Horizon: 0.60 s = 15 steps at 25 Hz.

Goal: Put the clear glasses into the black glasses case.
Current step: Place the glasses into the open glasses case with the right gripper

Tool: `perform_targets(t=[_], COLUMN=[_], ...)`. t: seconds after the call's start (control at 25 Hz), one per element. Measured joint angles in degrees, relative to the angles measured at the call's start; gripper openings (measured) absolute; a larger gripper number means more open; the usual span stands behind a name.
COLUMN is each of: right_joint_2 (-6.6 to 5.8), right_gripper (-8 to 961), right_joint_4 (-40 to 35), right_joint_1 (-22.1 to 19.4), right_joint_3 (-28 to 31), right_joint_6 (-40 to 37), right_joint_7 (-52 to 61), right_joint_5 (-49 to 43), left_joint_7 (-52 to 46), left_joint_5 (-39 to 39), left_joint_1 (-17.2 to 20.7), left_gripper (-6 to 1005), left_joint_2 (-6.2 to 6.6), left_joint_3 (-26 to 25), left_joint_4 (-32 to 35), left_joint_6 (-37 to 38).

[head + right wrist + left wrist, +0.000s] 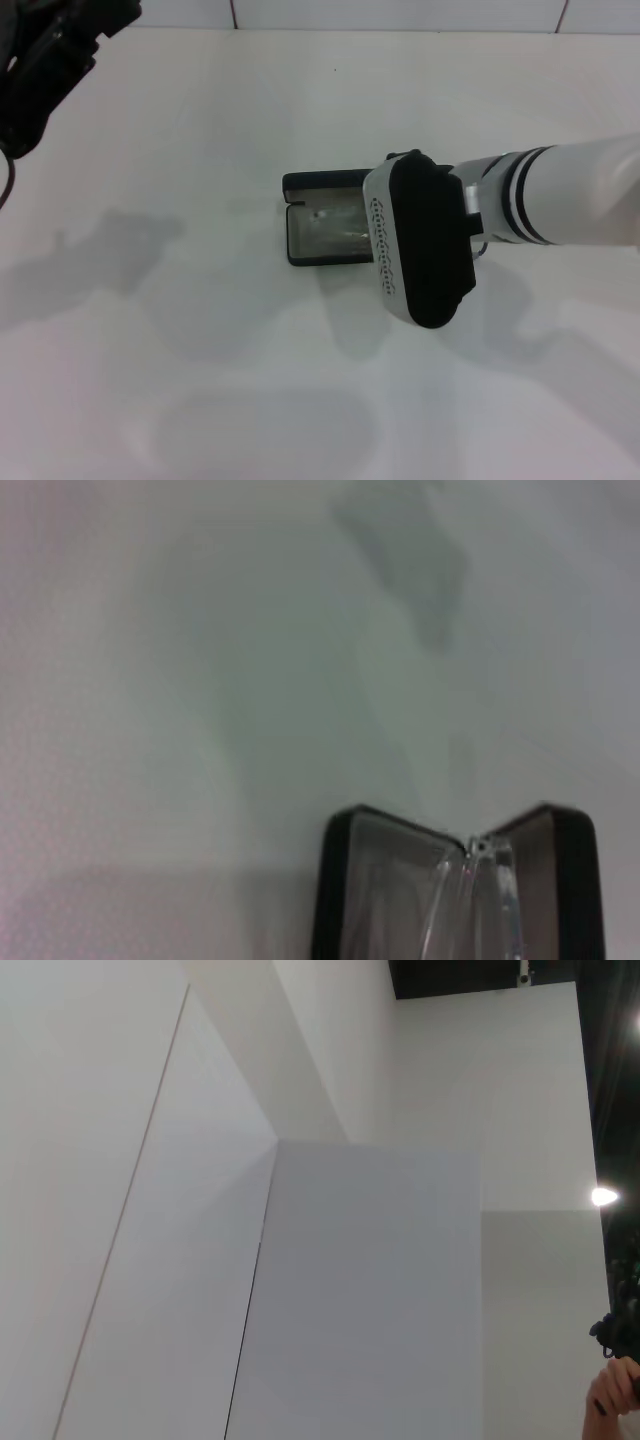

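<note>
White forearm of the right arm comes in from the right edge of the head view, and its black-and-white wrist block, the right gripper (420, 240), hangs directly over the right half of the black glasses case (318, 225). Fingers are not visible in any view, so whether the jaws are apart or together cannot be told. Case sits open near the middle of the white table (200, 150); the lid stands up on the far side and the grey-lined tray faces up. Only the case's left part shows in the head view; the rest is hidden under the wrist.

Clear glasses (475, 890) lie inside the open case, seen in the right wrist view as pale glinting transparent plastic running across the lining, with a small hinge highlight near the middle. That view cuts off the case's lower portion, and the frame outline is hard to trace. In the head view only a faint shine inside the tray (335, 235) shows them. Whether the gripper touches the glasses cannot be told.

Left gripper (45, 55) is parked high at the far left corner, dark and partly cropped. Its wrist camera shows mostly white wall panels (350, 1290).
</note>
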Motion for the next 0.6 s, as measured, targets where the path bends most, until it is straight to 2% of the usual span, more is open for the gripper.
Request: perform_targets(t=[0.6], right_joint_2=[0.00], right_gripper=[112], right_joint_4=[1.5], right_joint_1=[0.8], right_joint_3=[-1.0], right_joint_6=[1.6], right_joint_7=[2.5], right_joint_5=[-2.7], left_joint_7=[0.0], left_joint_5=[0.0], left_joint_1=[0.0], left_gripper=[57], left_joint_2=[-0.36], left_joint_3=[0.0], left_joint_4=[0.0], left_joint_6=[0.0])
